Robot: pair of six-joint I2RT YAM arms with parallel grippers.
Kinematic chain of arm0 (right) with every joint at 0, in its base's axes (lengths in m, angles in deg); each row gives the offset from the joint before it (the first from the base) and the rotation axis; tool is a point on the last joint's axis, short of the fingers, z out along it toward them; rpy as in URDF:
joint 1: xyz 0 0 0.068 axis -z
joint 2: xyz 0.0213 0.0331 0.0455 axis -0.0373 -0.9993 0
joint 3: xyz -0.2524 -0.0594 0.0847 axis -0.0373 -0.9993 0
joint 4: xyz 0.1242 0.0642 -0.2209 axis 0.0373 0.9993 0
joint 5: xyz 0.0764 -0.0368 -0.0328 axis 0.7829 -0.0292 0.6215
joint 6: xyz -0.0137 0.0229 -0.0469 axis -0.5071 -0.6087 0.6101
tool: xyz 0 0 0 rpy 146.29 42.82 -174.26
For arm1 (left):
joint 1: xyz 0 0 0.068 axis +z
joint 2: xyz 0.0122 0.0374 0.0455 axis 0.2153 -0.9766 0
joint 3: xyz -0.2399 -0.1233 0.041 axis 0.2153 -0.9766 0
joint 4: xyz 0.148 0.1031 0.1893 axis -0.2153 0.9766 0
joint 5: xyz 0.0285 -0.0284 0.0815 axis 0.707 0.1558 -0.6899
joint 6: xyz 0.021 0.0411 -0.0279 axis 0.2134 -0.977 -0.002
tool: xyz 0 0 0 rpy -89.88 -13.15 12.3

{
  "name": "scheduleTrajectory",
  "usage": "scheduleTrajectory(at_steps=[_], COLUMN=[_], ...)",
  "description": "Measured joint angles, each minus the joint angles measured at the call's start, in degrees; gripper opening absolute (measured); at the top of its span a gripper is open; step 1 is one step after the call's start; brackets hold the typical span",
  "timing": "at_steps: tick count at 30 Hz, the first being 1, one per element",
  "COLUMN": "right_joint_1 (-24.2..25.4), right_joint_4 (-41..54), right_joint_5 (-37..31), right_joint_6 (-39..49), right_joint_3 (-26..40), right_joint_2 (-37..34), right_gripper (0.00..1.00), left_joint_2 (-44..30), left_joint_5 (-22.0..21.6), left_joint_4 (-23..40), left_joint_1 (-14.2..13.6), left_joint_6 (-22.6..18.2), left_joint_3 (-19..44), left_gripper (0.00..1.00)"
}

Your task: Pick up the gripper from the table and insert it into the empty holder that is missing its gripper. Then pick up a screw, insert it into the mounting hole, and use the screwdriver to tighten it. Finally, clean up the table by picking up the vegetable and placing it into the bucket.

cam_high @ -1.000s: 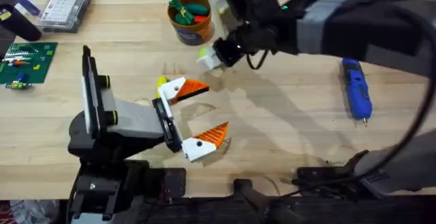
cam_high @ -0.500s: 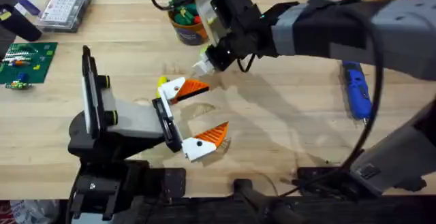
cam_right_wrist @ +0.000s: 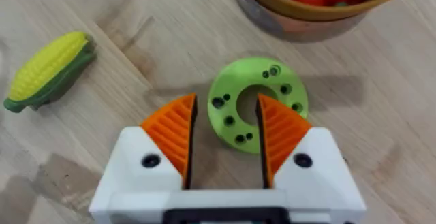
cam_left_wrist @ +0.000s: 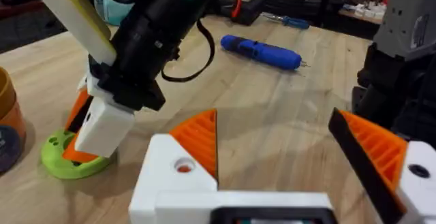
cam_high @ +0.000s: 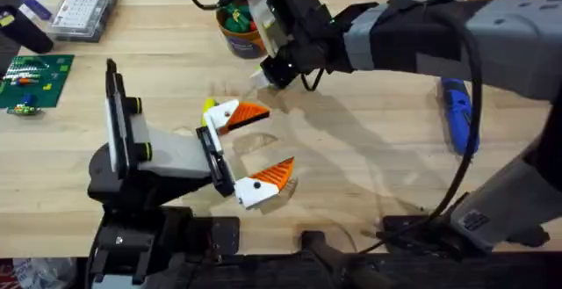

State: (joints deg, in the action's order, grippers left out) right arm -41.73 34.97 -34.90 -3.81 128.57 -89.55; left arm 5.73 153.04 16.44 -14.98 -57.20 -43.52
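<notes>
A lime-green ring with screw holes lies flat on the table beside the orange bucket (cam_high: 241, 27). My right gripper (cam_right_wrist: 226, 125) is open and low over it, one orange pad above the ring's hole and the other just outside its rim. In the left wrist view, the right gripper's finger (cam_left_wrist: 102, 125) hangs just above the ring (cam_left_wrist: 65, 161). My left gripper (cam_high: 253, 146) hangs open and empty over the middle of the table. The blue screwdriver (cam_high: 458, 113) lies at the right. The holder and screw are out of view.
A toy corn cob (cam_right_wrist: 48, 71) lies close to the ring. The bucket (cam_right_wrist: 313, 6) holds red and green toys. A clear compartment box (cam_high: 83, 8) and a green circuit board (cam_high: 31, 78) sit at the far left.
The right arm swung left toward the bucket and dropped its gripper down over the green ring. The left arm stayed still.
</notes>
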Motion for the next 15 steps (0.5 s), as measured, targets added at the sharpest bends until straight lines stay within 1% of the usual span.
scheduleTrajectory(at_steps=[5, 15], right_joint_1=[0.0, 0.0], right_joint_4=[0.3, 0.4], right_joint_5=[0.3, 1.7], right_joint_6=[-0.6, -0.8], right_joint_3=[0.0, 0.0], right_joint_2=[0.0, -1.0], right_gripper=[0.455, 0.476], left_joint_2=[0.0, 0.0], left_joint_5=[-0.1, -0.2], left_joint_4=[0.0, 0.0], left_joint_1=[0.0, 0.0], left_joint_6=[0.0, 0.0], left_joint_3=[0.0, 0.0], left_gripper=[0.988, 0.988])
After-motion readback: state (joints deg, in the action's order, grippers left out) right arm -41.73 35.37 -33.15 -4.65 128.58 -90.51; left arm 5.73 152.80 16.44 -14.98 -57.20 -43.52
